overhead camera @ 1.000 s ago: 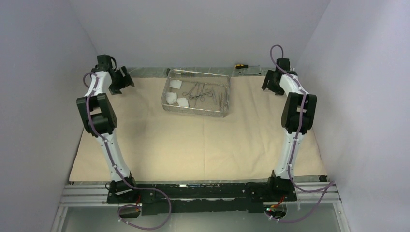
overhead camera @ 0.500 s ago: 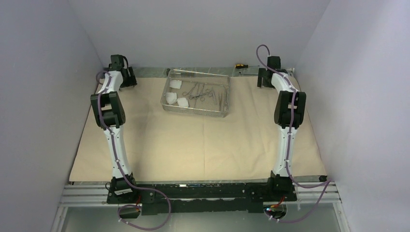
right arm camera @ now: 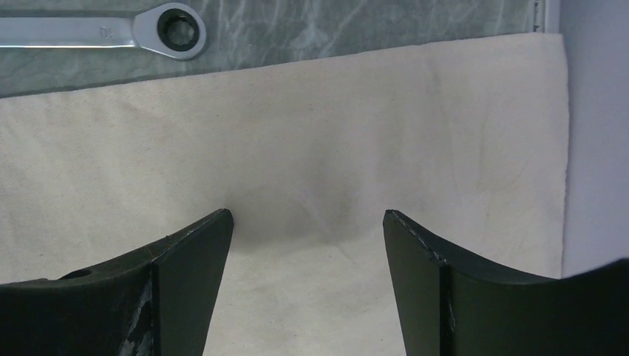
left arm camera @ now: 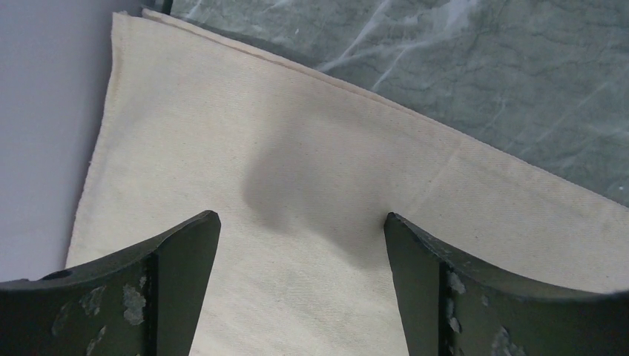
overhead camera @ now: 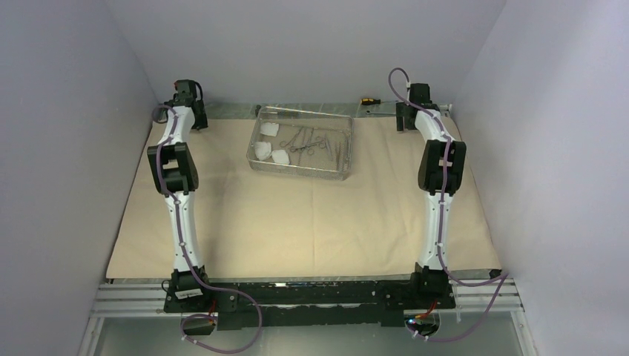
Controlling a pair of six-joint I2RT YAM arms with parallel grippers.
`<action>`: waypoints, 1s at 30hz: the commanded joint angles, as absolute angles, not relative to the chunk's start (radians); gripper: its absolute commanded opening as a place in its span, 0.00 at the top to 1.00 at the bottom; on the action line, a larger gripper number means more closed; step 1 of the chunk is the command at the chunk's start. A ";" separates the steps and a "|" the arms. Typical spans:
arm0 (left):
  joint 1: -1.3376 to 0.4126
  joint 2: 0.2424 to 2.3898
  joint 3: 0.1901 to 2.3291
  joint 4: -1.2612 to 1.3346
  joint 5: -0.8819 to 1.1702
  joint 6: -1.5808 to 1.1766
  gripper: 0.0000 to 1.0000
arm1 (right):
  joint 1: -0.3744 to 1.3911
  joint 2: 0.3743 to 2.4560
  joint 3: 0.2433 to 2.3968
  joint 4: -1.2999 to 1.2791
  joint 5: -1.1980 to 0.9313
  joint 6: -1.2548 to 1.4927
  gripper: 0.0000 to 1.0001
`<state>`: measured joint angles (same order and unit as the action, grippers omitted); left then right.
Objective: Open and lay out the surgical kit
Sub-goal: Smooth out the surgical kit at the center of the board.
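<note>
The beige wrap cloth (overhead camera: 297, 215) lies spread flat over the table. On its far middle stands the steel wire-mesh tray (overhead camera: 343, 174), holding white gauze pads (overhead camera: 265, 150), ring-handled clamps (overhead camera: 308, 141) and slim tweezers (overhead camera: 337, 148). My left gripper (overhead camera: 196, 119) hangs over the cloth's far left corner, and in the left wrist view the gripper (left arm camera: 302, 219) is open just above the cloth (left arm camera: 222, 133), holding nothing. My right gripper (overhead camera: 404, 119) is over the far right corner; in the right wrist view the gripper (right arm camera: 308, 215) is open above the cloth (right arm camera: 371, 126), also holding nothing.
A yellow-handled screwdriver (overhead camera: 367, 99) lies on the grey table strip behind the cloth. A steel ring wrench (right arm camera: 111, 30) rests just past the cloth's far edge near my right gripper. Walls close in on the left, right and back.
Both arms have reached farther back. The left gripper stayed over the far left corner; the right one stayed over the far right corner and opened a little wider.
</note>
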<state>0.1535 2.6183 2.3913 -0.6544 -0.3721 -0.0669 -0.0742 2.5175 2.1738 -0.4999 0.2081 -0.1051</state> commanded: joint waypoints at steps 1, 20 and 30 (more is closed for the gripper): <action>0.180 2.724 2.400 -0.828 -0.505 -0.013 0.12 | -0.107 2.575 2.193 -0.580 0.309 -0.170 0.21; 0.279 2.753 2.453 -0.944 -0.392 -0.082 0.09 | -0.193 2.569 2.193 -0.575 0.391 -0.190 0.22; 0.282 2.342 2.246 -0.728 -0.116 -0.126 0.01 | -0.175 2.444 2.238 -0.604 0.289 -0.121 0.22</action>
